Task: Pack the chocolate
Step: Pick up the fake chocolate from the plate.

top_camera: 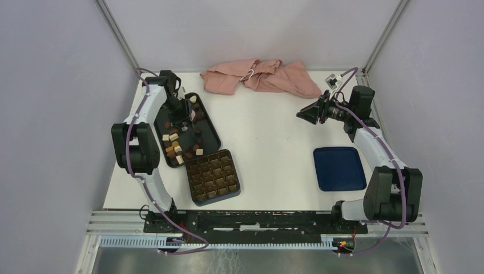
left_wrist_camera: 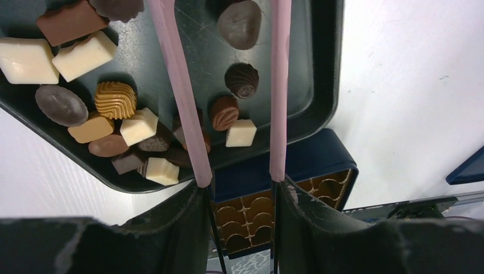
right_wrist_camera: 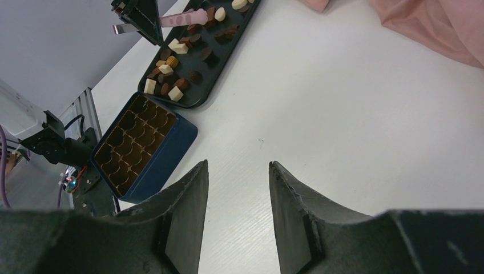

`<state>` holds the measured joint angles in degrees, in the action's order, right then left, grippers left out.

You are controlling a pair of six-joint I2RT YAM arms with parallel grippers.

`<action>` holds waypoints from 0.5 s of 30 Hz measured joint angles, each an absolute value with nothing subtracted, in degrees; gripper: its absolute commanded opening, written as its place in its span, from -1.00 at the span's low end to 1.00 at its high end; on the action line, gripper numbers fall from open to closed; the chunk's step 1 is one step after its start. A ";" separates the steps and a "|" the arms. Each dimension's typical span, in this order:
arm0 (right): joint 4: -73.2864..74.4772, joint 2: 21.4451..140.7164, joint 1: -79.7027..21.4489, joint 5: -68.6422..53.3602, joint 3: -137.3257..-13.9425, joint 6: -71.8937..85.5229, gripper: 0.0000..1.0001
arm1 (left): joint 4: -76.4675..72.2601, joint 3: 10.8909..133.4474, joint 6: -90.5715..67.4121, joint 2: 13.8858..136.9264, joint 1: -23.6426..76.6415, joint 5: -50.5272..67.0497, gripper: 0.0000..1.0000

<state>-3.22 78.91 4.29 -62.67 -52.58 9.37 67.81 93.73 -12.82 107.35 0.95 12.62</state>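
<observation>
L gripper (left_wrist_camera: pixel 242 188) is clamped on pink tongs (left_wrist_camera: pixel 177 85). The 2 tong arms stick out ahead of it, a gap between them. Their tips are cut off in the L wrist cam.

Under the tongs is the black tray (left_wrist_camera: pixel 317 85), w/ the chocolate (left_wrist_camera: pixel 117 98) in it. This cam shows the pieces up close: white squares, a ridged tan one, dark ovals and swirls. Most are piled L of the tongs, a few lie between the arms. The tray rim runs just R of the tongs.

Right below the fingers is the dark blue box (left_wrist_camera: pixel 319 160) w/ its brown grid insert (left_wrist_camera: pixel 245 217), just beside the tray's corner.

R gripper (right_wrist_camera: pixel 238 165) has its fingers apart, nothing between them, over bare white table (right_wrist_camera: pixel 342 114). Its cam sees the box and tray well ahead and to the L.

Only the top cam shows the whole table. A dark blue lid (top_camera: pixel 339 168) lies near the R arm and a pink cloth (top_camera: pixel 259 77) at the far edge. There is lots of open table between the 2 grippers. Grey walls are close on both sides.
</observation>
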 measured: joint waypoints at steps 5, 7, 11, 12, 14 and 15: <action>-3.79 79.48 4.29 -62.63 -52.56 9.74 -0.03 | 67.96 94.13 -12.27 111.13 0.45 12.58 -0.07; -3.92 79.57 4.29 -62.61 -52.29 9.78 -0.03 | 68.01 94.30 -12.19 112.62 0.45 12.75 -0.07; -4.03 79.61 4.29 -62.41 -51.62 9.80 -0.03 | 68.20 94.59 -11.57 114.65 0.49 13.54 -0.07; -4.03 79.64 4.29 -62.41 -51.59 9.80 -0.02 | 68.29 94.67 -11.16 114.89 0.49 13.58 -0.07; -4.12 79.68 4.29 -62.39 -51.59 9.82 -0.02 | 68.58 94.98 -10.55 115.15 0.49 13.58 -0.06; -4.16 79.70 4.29 -62.39 -51.59 9.91 -0.03 | 68.71 95.22 -10.39 115.26 0.49 13.56 -0.06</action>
<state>-4.16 79.70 4.29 -62.39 -51.59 9.91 68.71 95.22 -10.39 115.26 0.49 13.56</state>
